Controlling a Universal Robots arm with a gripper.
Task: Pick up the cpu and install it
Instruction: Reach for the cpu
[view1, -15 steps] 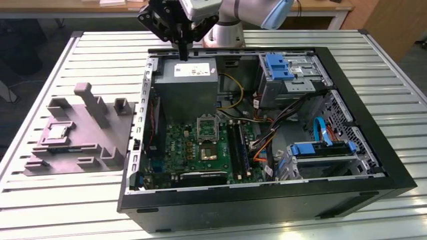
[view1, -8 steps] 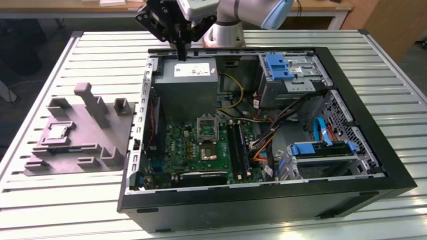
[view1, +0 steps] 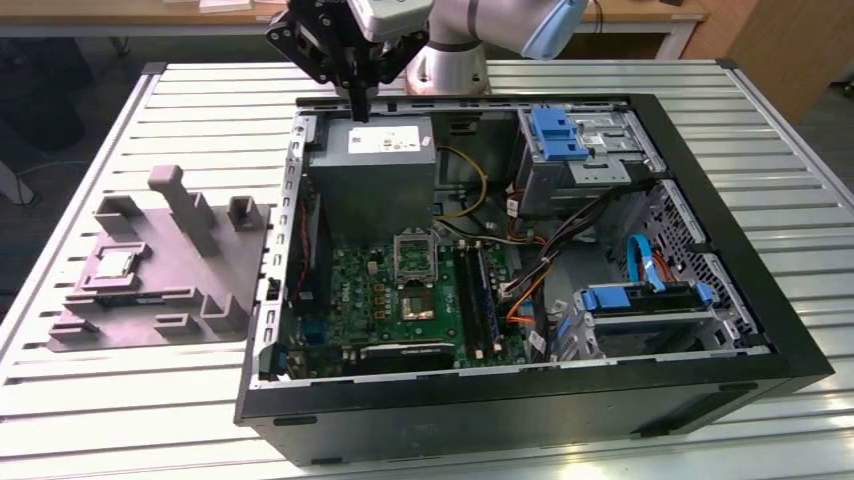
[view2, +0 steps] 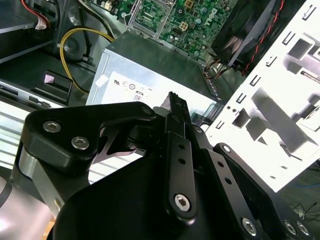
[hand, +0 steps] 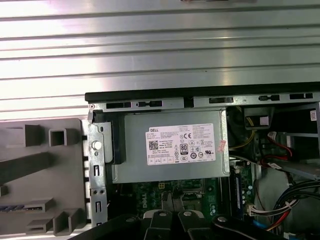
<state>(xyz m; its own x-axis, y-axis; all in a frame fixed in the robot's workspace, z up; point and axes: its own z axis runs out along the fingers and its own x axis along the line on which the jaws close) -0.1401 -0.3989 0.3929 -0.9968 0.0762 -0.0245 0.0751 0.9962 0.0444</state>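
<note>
Well, the gripper (view1: 360, 110) hung at the top of the exterior view, above the grey metal box (view1: 374, 190).
Its fingers seemed pressed together with nothing between them. The cpu (view1: 114, 264), a small silvery square with a pale rim, lay flat on the grey holder (view1: 214, 255) at the left, outside the computer case (view1: 534, 410), probably so it was easy to reach.
</note>
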